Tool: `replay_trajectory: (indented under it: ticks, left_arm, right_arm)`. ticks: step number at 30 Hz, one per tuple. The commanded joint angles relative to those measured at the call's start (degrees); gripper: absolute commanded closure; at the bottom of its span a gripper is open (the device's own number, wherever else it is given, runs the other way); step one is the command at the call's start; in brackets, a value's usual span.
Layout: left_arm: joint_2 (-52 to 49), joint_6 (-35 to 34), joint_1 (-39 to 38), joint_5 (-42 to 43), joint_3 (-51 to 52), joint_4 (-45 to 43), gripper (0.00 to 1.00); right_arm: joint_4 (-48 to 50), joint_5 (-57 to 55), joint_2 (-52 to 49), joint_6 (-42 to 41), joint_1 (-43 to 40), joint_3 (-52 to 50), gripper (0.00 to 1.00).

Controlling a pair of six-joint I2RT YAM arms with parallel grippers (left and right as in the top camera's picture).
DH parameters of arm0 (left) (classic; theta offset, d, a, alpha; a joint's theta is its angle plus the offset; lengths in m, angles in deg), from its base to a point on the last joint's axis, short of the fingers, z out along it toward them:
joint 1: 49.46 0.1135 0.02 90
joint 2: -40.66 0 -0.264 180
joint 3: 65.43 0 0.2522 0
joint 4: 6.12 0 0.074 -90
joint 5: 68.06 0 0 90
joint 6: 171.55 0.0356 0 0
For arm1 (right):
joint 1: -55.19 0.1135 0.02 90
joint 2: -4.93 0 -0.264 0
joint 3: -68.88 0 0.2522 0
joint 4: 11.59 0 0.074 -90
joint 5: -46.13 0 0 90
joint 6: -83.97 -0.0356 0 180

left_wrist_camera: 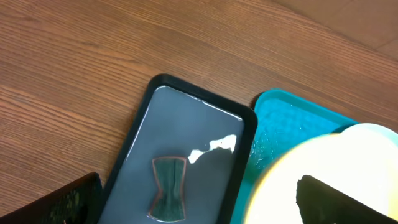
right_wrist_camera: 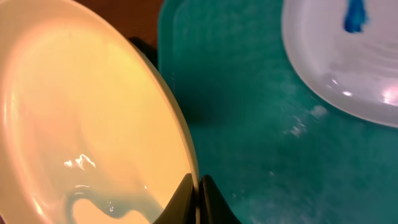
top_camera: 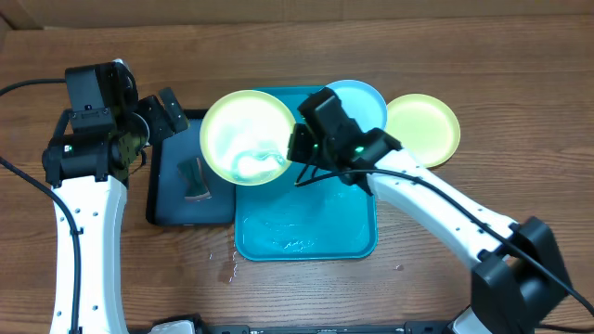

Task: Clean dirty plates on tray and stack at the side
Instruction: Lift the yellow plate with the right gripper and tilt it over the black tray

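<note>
My right gripper (top_camera: 302, 146) is shut on the rim of a yellow-green plate (top_camera: 246, 134) and holds it tilted over the left end of the turquoise tray (top_camera: 306, 237). In the right wrist view the fingers (right_wrist_camera: 196, 194) pinch the rim of this plate (right_wrist_camera: 81, 118), and bluish liquid pools inside it. A light blue plate (top_camera: 364, 96) with a blue smudge (right_wrist_camera: 354, 17) lies on the tray's far right. A second yellow-green plate (top_camera: 423, 128) lies on the table to the right of the tray. My left gripper (top_camera: 160, 111) is open and empty above the black tray (top_camera: 176, 209).
The black tray (left_wrist_camera: 140, 130) holds water and a dark sponge (left_wrist_camera: 169, 194), also seen in the overhead view (top_camera: 195, 178). Water drops lie on the table by the turquoise tray's front left corner (top_camera: 227, 264). The turquoise tray's floor (right_wrist_camera: 249, 137) is wet.
</note>
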Motion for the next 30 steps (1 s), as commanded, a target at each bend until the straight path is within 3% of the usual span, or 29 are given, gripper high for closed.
replay_trajectory:
  ticks: [1,10,18,26,30]
  left_arm:
    - [-0.31,-0.52,-0.07,0.83,-0.2,-0.11,0.0]
    - [-0.31,-0.52,-0.04,0.83,-0.2,-0.13,0.0]
    - [-0.31,-0.52,-0.07,0.83,-0.2,-0.11,0.0]
    - [-0.31,-0.52,-0.04,0.83,-0.2,-0.13,0.0]
    - [-0.31,-0.52,-0.04,0.83,-0.2,-0.13,0.0]
  right_arm:
    - [3.96,-0.61,-3.34,0.35,1.64,1.49,0.96]
    - [15.76,-9.46,-7.91,0.92,7.98,1.49,0.96]
    - [17.42,-20.0,-11.32,10.56,12.02,3.65,0.96]
    - [23.06,-21.49,-14.19,12.9,12.13,3.72,0.96]
    - [28.61,-23.08,-14.43,18.03,12.13,3.72,0.96]
